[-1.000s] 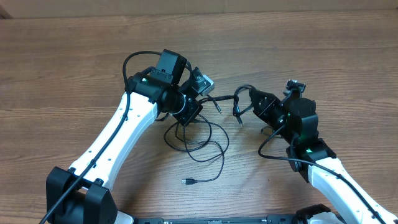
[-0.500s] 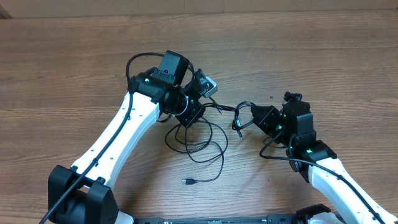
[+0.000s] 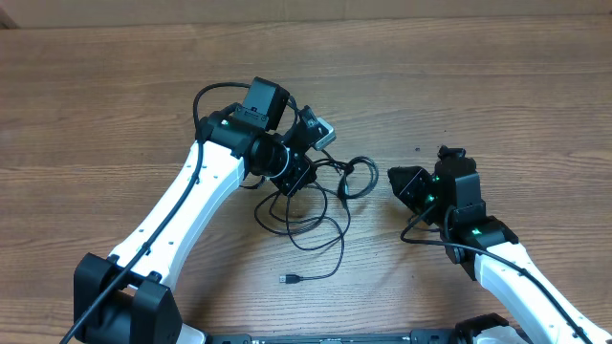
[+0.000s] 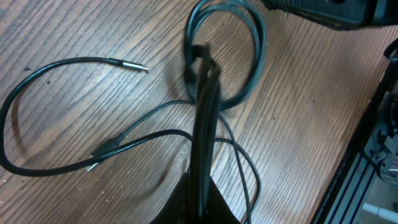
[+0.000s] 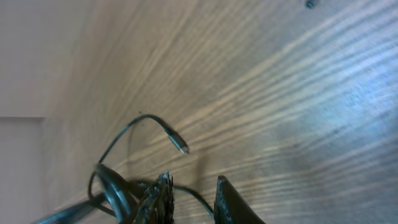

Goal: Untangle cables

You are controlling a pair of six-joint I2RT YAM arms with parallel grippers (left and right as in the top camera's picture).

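Observation:
The cables (image 3: 308, 216) are thin black cords looped together on the wooden table, and one loose plug (image 3: 289, 278) lies toward the front. My left gripper (image 3: 302, 172) is shut on a bunch of cable strands (image 4: 204, 106), which rise from its fingertips (image 4: 202, 202) to a round loop (image 4: 239, 50). A metal-tipped plug (image 4: 134, 65) lies off to the left. My right gripper (image 3: 395, 181) stands just right of that loop (image 3: 360, 178), apart from it. Its fingers (image 5: 163, 194) are parted with nothing clamped, and a cable end (image 5: 180, 147) lies on the table beyond them.
The wooden table (image 3: 497, 86) stretches behind and to both sides of the arms. The left arm's white link (image 3: 182, 215) crosses the front left and the right arm's link (image 3: 516, 282) the front right. A small dark speck (image 3: 416, 149) lies near the right gripper.
The right gripper has opened and let go of the cable it was holding up, then drawn back slightly. The freed loop has dropped toward the left gripper, which stays shut.

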